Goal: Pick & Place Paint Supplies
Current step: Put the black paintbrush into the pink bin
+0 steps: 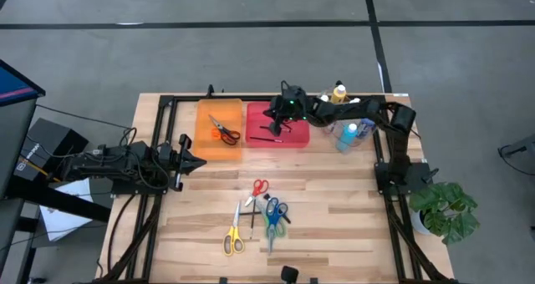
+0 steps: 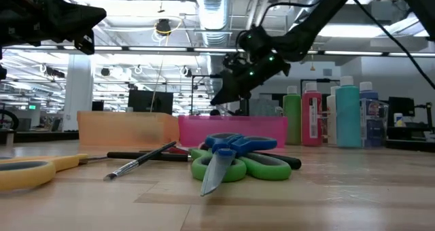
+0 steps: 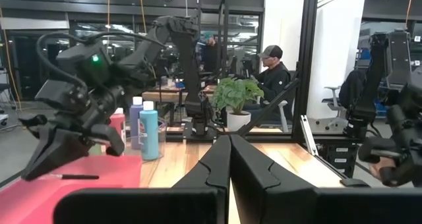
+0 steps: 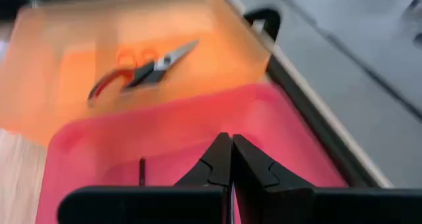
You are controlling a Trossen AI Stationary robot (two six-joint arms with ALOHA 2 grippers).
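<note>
My right gripper hovers shut over the pink tray, with a thin brush between its fingers. A thin dark brush lies on that tray's floor. The orange tray beside it holds orange-handled scissors. On the bare wood lie red scissors, yellow scissors, blue scissors across green scissors, and brushes. Paint bottles stand at the far right. My left gripper waits shut at the table's left, above the wood.
A dark frame rail runs along the table's far edge behind the trays. A potted plant stands off the right edge. Bare wood lies between the trays and the loose scissors. People sit in the room beyond.
</note>
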